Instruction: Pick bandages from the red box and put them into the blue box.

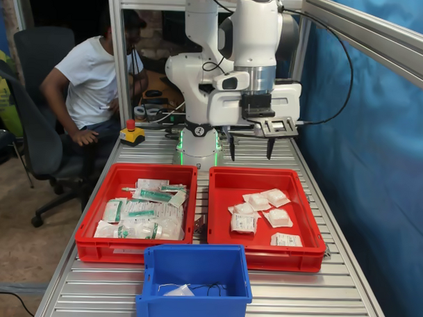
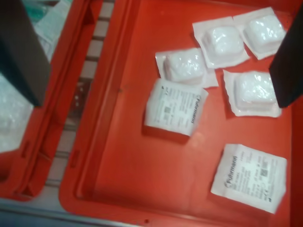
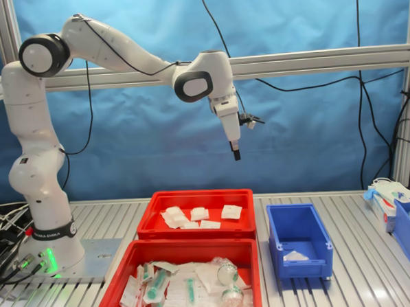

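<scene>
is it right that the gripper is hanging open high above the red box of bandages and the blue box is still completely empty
Not quite: the blue box is not empty. The first exterior view shows one white pouch already on its floor. The rest holds: the gripper hangs open well above the red box, with the bandages lying inside.

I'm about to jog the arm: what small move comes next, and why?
Probably lower the gripper straight toward the bandages in the red box. It hangs well above them with open, empty fingers, and the blue box seems to hold only one pouch.
</scene>
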`<state>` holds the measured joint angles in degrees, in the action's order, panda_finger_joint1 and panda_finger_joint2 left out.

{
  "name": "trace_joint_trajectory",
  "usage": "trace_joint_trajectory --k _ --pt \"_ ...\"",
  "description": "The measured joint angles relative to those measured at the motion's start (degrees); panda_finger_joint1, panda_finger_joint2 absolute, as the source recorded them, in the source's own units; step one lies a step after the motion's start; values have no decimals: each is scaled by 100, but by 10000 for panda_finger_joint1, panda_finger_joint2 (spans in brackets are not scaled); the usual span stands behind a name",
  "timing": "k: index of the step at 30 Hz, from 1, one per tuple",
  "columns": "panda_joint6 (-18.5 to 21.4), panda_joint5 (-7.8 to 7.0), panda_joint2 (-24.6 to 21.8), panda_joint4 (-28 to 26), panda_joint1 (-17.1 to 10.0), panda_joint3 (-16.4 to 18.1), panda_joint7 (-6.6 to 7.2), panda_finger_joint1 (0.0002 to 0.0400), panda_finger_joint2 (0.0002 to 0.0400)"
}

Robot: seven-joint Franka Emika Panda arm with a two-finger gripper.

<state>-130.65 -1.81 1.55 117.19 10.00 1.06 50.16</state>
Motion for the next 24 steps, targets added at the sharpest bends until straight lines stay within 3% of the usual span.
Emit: trace_joint_trajectory --k 9,24 --pt "-428 0 283 -34 216 54 0 400 400" --pt "-546 0 894 -340 345 71 0 400 400"
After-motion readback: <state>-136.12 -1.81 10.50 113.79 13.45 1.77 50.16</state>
